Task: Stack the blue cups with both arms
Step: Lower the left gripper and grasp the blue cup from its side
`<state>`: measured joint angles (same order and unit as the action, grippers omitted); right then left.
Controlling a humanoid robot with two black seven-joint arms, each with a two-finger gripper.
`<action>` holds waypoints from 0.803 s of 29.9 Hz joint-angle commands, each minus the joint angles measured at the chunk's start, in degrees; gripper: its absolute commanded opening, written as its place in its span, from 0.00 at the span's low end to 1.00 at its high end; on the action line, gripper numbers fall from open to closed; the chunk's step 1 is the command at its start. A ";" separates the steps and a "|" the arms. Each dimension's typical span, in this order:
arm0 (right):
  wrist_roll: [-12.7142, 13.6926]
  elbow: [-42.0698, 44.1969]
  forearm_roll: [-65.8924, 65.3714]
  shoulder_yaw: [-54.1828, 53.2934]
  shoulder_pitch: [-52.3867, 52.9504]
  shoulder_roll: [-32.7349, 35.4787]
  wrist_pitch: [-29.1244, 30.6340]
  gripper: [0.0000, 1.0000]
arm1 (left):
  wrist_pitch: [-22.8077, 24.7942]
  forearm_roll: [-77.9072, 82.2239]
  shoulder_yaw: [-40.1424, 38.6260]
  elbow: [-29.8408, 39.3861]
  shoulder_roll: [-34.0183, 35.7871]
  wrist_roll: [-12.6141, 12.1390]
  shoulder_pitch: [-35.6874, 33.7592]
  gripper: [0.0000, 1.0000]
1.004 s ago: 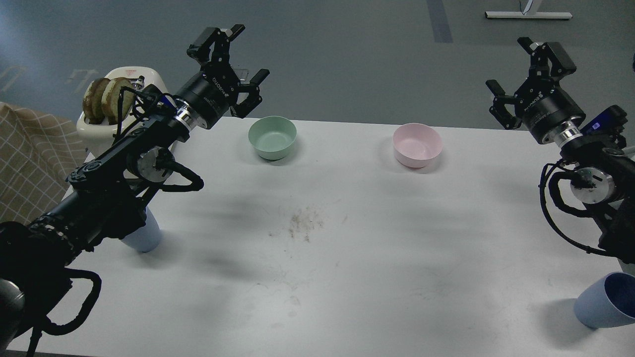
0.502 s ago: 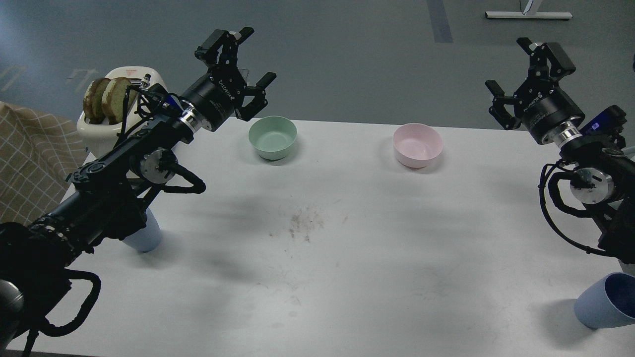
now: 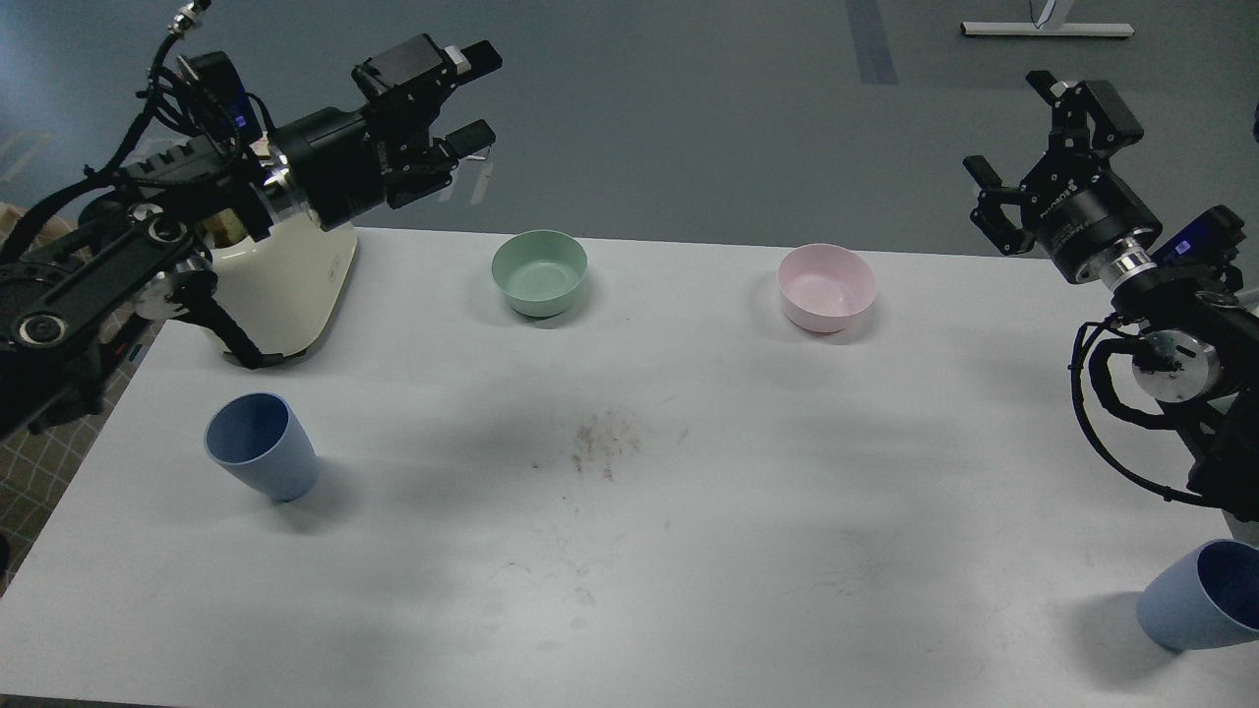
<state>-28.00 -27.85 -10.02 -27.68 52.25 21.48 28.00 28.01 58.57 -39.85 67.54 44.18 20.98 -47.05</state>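
Left arm [image 3: 118, 256] enters from the left edge, raised above the table's far-left corner. Left gripper [image 3: 470, 96] points right, high above the table, fingers spread with nothing between them. It hangs above and left of the green bowl, touching nothing.

Cream toaster [image 3: 285, 285] sits at the far-left corner of the table [image 3: 629, 551], partly hidden behind the left arm.

Left cup [image 3: 261, 459] stands upright on the table near the left edge, in front of the toaster, mouth up. Well clear of the left gripper.

Green bowl [image 3: 540, 271] near the back edge, left of centre. Upright, nothing inside that shows.

Brownish smudge [image 3: 600, 444] on the tabletop around mid-table.

Pink bowl [image 3: 826, 286] near the back edge, right of centre, well apart from the green bowl.

Right gripper [image 3: 1018, 138] is raised near the far-right corner, fingers apart, holding nothing. Right arm [image 3: 1170, 354] runs down along the right edge with looped cables.

Right cup [image 3: 1195, 595] at the near-right corner, standing upright, partly cut off by the frame edge, navy inside visible. Well below the right gripper, no contact.

The two cups are at opposite ends of the table, not stacked.
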 commanded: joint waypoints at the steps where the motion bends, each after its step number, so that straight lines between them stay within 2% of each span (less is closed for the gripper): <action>1: 0.00 -0.02 0.01 0.00 -0.04 -0.12 0.00 1.00 | -0.01 8.31 0.39 5.32 7.50 1.35 0.12 0.98; 4: 0.00 -0.19 0.01 0.00 -0.04 -0.12 0.00 1.00 | -0.01 19.19 1.62 8.65 13.46 5.03 0.82 0.98; 5: 0.00 -0.28 0.01 0.00 -0.13 -0.12 0.00 1.00 | -0.01 24.61 2.84 9.44 15.83 7.02 1.34 0.98; 9: 0.00 -0.45 0.01 0.00 -0.30 0.23 0.00 1.00 | -0.01 37.72 6.62 10.24 21.37 7.02 1.53 0.98; 12: 0.00 -0.45 0.01 0.00 -0.31 0.23 0.00 1.00 | -0.01 39.34 10.92 10.41 24.80 7.02 1.53 0.98; 15: 0.00 -0.45 0.01 0.00 -0.31 -0.03 0.00 1.00 | -0.01 39.51 14.18 10.24 25.69 7.02 1.53 0.98; 18: 0.00 -0.45 0.01 0.00 -0.48 -0.12 0.00 1.00 | -0.01 39.51 21.46 9.54 26.57 7.02 1.53 0.98; 24: 0.00 -0.80 0.01 0.00 -0.66 0.32 0.00 1.00 | -0.01 38.81 27.37 6.64 25.87 7.02 1.61 0.98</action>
<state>-28.00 -28.36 -10.03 -27.68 51.63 21.41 28.00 28.00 98.09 -14.96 75.75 70.50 28.01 -45.46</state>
